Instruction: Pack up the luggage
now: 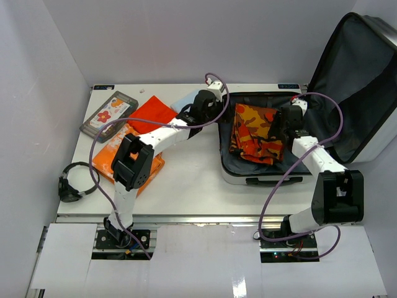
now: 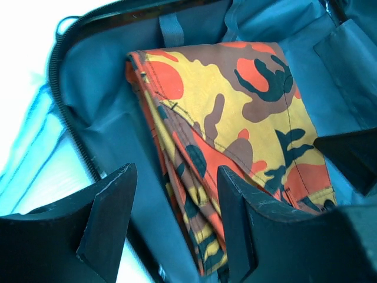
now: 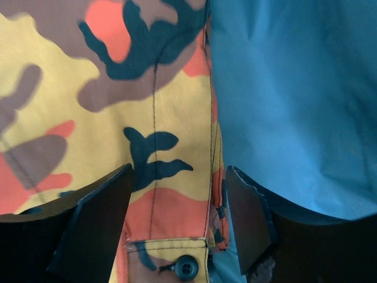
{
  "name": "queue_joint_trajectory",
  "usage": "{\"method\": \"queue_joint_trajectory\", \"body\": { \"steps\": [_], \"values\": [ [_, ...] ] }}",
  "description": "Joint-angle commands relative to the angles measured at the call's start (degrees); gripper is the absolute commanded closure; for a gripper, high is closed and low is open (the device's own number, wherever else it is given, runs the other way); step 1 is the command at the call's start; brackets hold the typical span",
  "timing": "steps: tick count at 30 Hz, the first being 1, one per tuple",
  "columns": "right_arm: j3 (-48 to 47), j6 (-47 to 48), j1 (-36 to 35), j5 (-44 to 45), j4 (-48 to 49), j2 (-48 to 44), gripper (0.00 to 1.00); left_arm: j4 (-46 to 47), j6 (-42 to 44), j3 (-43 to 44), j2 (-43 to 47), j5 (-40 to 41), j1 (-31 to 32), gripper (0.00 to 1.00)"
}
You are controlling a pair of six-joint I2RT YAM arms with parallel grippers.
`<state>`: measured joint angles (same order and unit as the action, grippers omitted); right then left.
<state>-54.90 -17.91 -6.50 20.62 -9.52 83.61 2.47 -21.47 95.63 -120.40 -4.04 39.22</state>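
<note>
Nearest, holds nothing in the left gripper point(image 2: 177, 177): fingers wide apart, hanging just inside the left rim of the luggage point(image 1: 236, 177). Same for the right gripper point(image 3: 179, 177): spread wide, low over the right edge of the folded camo cloth point(image 1: 254, 133), contact too close to judge. Lies open on the right half of the table point(image 1: 186, 186), shell flat, cloth inside on the grey lining, lid point(image 1: 353, 81) standing up at the far right. Probably handles as a light, rigid shell, slick outside and soft within; likely slides rather than bends, so better taken at the zipper rim or front handle point(image 1: 267, 181) than on a flat face. Further in, looks thin and limp, apt to bunch; best pinched at a folded edge. Farthest, to shut, likely calls for tipping the lid over by its top edge.
</note>
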Motion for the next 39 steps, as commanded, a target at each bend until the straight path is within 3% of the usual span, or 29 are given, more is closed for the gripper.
{"method": "queue_joint_trajectory", "body": {
  "steps": [1, 5, 10, 19, 26, 34, 39],
  "values": [
    [-5.3, -1.0, 0.0, 2.0, -3.7, -4.8, 0.36, -6.4, 2.0, -2.5, 10.4, 3.6, -0.2, 0.32],
    [-5.4, 0.0, -0.1, -7.0, -0.8, -3.5, 0.54, -7.7, 1.4, -11.0, 15.7, 8.4, -0.2, 0.32],
    [-1.1, -1.2, -0.8, -17.9, 3.9, -0.2, 0.60, -7.6, -0.7, -20.4, 22.1, 11.5, -1.9, 0.32],
    [-0.2, -3.2, -1.6, -12.5, 1.2, 3.4, 0.61, -7.7, -5.1, -31.5, 29.2, 13.4, -7.2, 0.30],
    [-6.0, -1.5, -4.4, -10.5, -4.0, -1.0, 0.60, -8.4, -12.3, -37.7, 34.3, 16.1, -12.9, 0.28],
    [-4.8, -0.8, -16.0, -5.1, -9.1, -9.4, 0.59, -9.6, -19.9, -51.1, 44.9, 25.2, -21.9, 0.30],
    [-1.6, -1.3, -21.6, -6.3, -9.0, -15.7, 0.58, -11.7, -27.0, -59.0, 51.1, 29.8, -25.4, 0.42]
  ]
}}
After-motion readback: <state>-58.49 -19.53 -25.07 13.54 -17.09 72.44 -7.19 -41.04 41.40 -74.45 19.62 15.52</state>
